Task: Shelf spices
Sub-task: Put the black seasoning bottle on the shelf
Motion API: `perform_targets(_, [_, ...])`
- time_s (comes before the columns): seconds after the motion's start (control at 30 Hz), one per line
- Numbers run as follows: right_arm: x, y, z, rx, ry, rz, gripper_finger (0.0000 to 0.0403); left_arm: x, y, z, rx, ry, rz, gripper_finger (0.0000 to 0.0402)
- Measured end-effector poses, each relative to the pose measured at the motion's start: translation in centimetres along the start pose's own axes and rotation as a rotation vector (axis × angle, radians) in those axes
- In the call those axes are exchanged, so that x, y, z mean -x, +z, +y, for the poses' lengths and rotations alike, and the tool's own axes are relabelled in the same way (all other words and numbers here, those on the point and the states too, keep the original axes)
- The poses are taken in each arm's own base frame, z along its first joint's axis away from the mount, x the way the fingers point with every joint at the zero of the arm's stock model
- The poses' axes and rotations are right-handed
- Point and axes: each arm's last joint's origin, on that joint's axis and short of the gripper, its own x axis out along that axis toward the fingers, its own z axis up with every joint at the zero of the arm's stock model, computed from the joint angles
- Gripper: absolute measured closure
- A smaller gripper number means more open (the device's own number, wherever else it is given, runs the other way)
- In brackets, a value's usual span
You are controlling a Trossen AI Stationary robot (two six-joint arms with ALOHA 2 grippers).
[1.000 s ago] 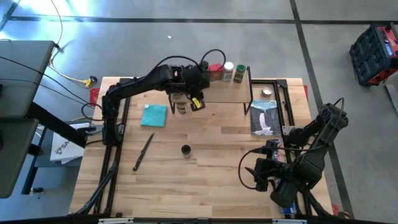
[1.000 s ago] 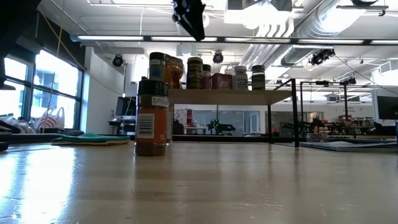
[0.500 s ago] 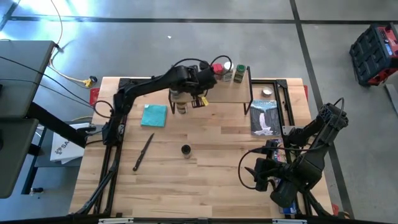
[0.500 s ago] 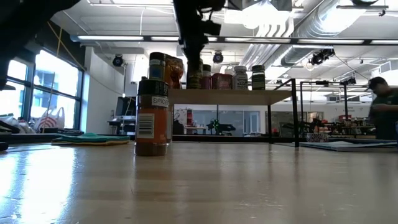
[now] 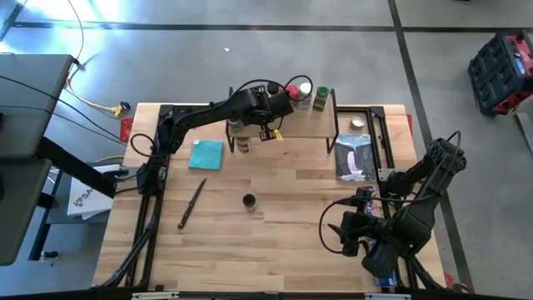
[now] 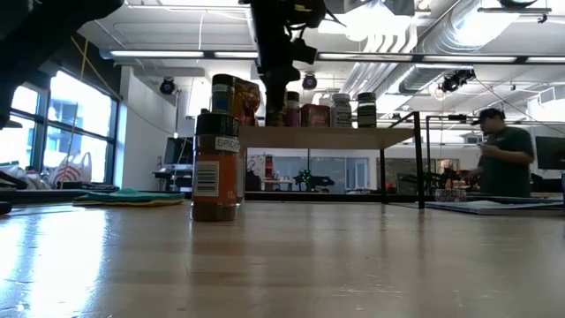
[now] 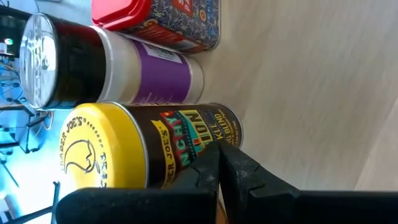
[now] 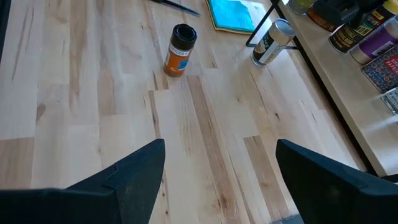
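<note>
The shelf [image 5: 301, 123] stands at the table's far side with several spices on its board, among them a red-topped tin [image 5: 291, 90], a white-topped jar [image 5: 306, 89] and a green-topped jar [image 5: 322, 94]. My left gripper [image 5: 277, 109] is shut over the shelf's left part, close by a yellow-topped jar [image 7: 106, 149] that stands next to a purple-labelled jar [image 7: 124, 65]. An orange jar [image 5: 248, 201] stands upright on the table. A silver-topped jar [image 8: 272, 41] stands by the shelf's leg. My right gripper [image 8: 217, 186] waits open near the table's near right corner. My left gripper's shut fingertips [image 7: 214, 165] come slanting down from above and stand at the dark labelled side [image 7: 193, 140] of the yellow-topped jar, about halfway along it. Whether they touch the jar I cannot tell. The jar rests on the shelf board among the others.
A teal cloth [image 5: 206, 154] and a dark knife-like tool [image 5: 191, 202] lie on the table's left half. A long blue box [image 5: 356, 157] and a small round tin [image 5: 358, 122] sit right of the shelf. A person [image 6: 505, 159] stands in the room beyond.
My left gripper has come down toward the shelf board, turning somewhat as it sank. A person has come into the low view at the right.
</note>
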Motion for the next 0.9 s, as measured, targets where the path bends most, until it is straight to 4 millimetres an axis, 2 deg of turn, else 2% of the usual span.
perform_targets(0.27, [0.0,0.0,0.0,0.0,0.0,0.0,0.01,0.9,0.0,-0.9,0.03,-0.01,-0.005,0.0401])
perform_targets(0.37, [0.0,0.0,0.0,0.0,0.0,0.0,0.01,2.6,-0.2,-1.6,0.061,-0.022,-0.02,0.0401])
perform_targets(0.5, [0.0,0.0,0.0,0.0,0.0,0.0,0.01,5.9,-0.8,-3.3,0.082,-0.021,-0.047,0.0401])
perform_targets(0.6, [0.1,-0.1,0.1,0.001,0.005,-0.003,0.01,9.6,-1.6,-5.6,0.101,0.042,-0.096,0.0401])
perform_targets(0.7, [0.4,-0.2,0.3,0.013,-0.003,-0.031,0.01,13.4,-2.7,-8.9,0.089,0.065,-0.168,0.0401])
perform_targets(0.9, [1.3,-1.0,1.4,0.049,-0.016,-0.115,0.01,19.6,-6.2,-16.5,0.016,-0.034,-0.254,0.0401])
